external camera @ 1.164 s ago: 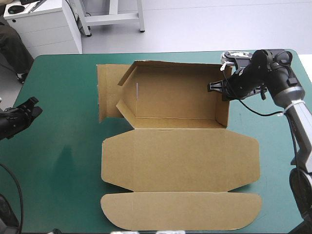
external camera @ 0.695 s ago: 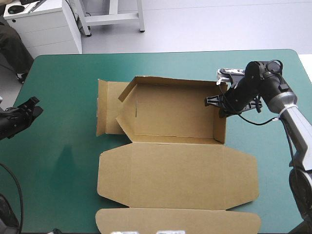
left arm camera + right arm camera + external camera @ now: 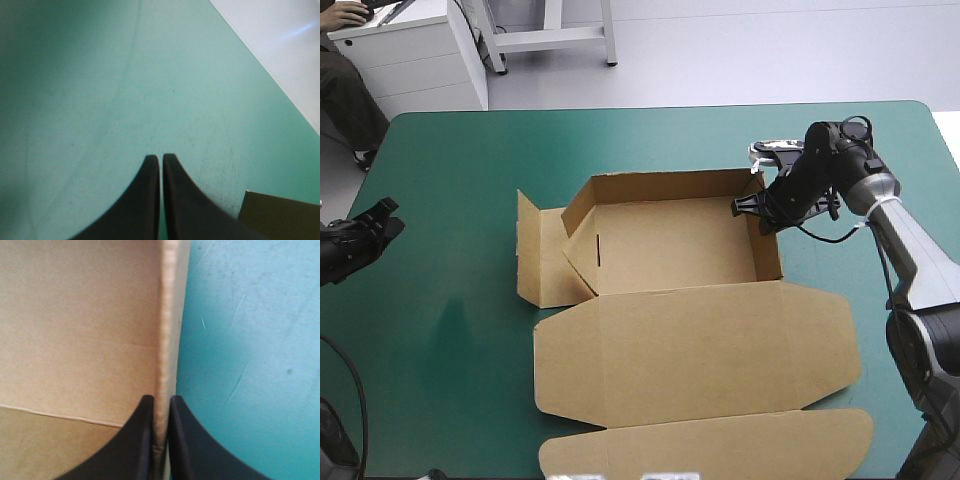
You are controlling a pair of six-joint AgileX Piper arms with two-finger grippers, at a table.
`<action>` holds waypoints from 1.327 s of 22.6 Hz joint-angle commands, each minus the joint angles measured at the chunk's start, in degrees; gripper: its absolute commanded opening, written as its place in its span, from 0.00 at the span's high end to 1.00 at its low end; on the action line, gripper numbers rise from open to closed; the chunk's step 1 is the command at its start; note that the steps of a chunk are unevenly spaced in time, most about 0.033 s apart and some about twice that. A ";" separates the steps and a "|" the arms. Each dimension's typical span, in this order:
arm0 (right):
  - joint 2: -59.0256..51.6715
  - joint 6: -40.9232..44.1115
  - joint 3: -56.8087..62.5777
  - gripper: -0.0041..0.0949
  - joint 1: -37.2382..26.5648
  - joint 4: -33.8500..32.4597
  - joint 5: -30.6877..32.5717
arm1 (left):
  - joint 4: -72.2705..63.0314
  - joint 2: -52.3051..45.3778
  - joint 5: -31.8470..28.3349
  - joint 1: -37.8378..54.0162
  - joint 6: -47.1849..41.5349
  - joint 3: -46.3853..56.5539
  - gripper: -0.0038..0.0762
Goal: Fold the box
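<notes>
Box [image 3: 85,335] wall sits pinched between jaws of right gripper [image 3: 161,399].

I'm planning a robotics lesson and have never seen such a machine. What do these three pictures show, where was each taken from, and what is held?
It is a robot with two arms at a table with a teal-green cover. The wide picture looks down from above and behind it. The other two come from cameras on the wrists, each looking along that arm's black pincer. On the table lies a brown cardboard box, partly folded: an open tray with its lid flat. The right pincer is shut on the tray's right wall. The left pincer is shut, holds nothing, and is near the table's left edge.
</notes>
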 commanded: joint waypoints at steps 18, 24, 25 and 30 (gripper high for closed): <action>-7.01 7.08 -10.33 0.17 -0.10 -1.38 2.46 | -3.03 -2.24 -0.57 -0.26 0.08 -1.33 0.95; -14.12 8.31 -10.33 0.17 -0.10 -3.95 2.46 | -2.79 -2.24 -0.57 -0.26 0.08 -1.33 0.95; -14.12 8.90 -9.88 0.17 -0.10 -4.04 2.46 | -2.65 -2.24 -0.57 -0.26 0.08 -1.33 0.95; -11.71 9.23 -1.86 0.17 -0.10 -4.62 1.56 | -2.65 -2.24 -0.55 -0.26 0.08 -1.33 0.95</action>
